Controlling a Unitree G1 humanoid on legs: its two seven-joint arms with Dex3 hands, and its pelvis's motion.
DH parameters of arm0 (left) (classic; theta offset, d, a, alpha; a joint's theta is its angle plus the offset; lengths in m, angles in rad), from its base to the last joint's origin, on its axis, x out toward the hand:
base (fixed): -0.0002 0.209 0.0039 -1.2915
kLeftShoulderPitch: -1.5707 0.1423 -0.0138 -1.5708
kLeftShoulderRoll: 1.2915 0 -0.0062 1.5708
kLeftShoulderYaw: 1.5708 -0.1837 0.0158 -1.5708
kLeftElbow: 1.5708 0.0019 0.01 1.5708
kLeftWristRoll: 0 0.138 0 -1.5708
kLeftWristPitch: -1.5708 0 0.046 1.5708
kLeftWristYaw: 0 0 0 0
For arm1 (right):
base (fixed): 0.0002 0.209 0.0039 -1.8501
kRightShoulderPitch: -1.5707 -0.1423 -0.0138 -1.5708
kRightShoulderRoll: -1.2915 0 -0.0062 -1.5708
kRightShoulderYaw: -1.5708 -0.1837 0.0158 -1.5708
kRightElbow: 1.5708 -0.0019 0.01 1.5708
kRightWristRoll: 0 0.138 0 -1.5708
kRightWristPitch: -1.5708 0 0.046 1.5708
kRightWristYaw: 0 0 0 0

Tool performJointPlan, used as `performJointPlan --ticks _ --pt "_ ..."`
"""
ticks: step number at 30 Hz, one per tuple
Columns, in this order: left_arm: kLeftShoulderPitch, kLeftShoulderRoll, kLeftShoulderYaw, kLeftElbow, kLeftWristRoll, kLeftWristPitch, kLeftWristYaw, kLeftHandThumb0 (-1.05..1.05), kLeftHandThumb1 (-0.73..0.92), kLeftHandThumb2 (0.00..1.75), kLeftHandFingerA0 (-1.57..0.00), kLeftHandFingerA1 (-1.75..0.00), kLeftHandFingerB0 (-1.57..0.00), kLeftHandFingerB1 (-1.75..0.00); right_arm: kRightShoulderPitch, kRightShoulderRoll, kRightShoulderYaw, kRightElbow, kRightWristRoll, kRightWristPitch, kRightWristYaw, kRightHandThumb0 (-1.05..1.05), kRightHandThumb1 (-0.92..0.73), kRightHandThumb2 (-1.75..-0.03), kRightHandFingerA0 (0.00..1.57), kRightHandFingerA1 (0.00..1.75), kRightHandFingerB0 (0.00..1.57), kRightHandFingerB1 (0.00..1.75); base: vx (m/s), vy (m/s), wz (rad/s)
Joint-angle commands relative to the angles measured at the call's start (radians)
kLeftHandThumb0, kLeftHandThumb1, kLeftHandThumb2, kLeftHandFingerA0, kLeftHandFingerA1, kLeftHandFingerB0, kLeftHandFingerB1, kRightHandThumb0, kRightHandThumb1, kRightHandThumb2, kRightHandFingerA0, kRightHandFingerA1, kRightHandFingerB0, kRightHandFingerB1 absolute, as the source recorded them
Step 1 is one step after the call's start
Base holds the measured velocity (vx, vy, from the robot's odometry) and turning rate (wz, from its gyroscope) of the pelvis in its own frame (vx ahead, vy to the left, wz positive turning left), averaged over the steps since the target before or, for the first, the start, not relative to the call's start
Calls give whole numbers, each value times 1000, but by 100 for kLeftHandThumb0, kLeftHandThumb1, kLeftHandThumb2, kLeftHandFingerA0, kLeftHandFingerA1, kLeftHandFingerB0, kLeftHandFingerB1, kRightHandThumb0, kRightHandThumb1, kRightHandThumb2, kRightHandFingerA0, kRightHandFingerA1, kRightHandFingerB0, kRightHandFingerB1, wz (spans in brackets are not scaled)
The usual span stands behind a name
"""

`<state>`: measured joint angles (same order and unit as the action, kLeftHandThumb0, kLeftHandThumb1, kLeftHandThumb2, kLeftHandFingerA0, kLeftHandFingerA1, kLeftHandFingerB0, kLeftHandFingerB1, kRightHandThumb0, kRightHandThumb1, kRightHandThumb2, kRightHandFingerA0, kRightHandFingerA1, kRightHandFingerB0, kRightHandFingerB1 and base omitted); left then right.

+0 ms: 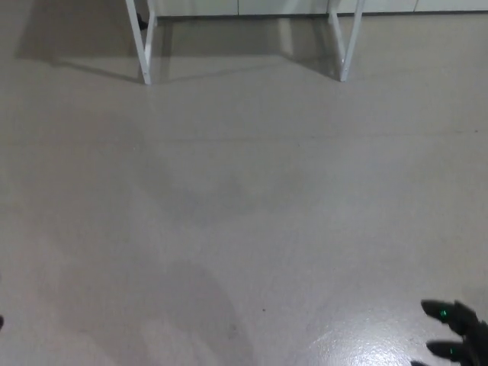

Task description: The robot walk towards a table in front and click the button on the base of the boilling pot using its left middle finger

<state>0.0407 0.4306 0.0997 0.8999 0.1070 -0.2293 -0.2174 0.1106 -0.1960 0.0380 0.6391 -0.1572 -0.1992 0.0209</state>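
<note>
The boiling pot and its button do not show in the head view. Of the table, only two white legs (pixel 145 46) (pixel 347 42) are visible at the top edge, far ahead across the floor. My right hand (pixel 457 335) pokes in at the bottom right corner, black with small green lights. Its fingertips (pixel 438 309) are spread apart and hold nothing. A tiny dark sliver (pixel 1 322) at the left edge may be my left hand, but too little shows to tell more.
Plain grey floor (pixel 229 213) stretches from me to the table legs, with faint shadows and a glare patch at the bottom right. A pale wall or cabinet base (pixel 244 8) runs behind the legs.
</note>
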Motion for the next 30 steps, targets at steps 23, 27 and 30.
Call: performJointPlan --ticks 23,27,30 --pt "112 -8 -69 184 29 -184 43 -18 50 57 -19 -42 -9 -24 129 -27 -3 197 -12 -198 -40 -9 -36 -83 35 60 19 52 10 18 3" --pt "179 -1 -73 168 24 -223 40 -22 49 56 -21 -44 -10 -27 195 -28 0 204 -13 -243 -41 -8 -37 -83 34 59 18 51 155 346 -31" --pt "147 5 -73 168 15 -224 24 -24 49 57 -18 -44 -10 -26 157 -22 -3 204 -9 -217 -38 -6 -38 -84 34 59 18 51 186 460 -7"
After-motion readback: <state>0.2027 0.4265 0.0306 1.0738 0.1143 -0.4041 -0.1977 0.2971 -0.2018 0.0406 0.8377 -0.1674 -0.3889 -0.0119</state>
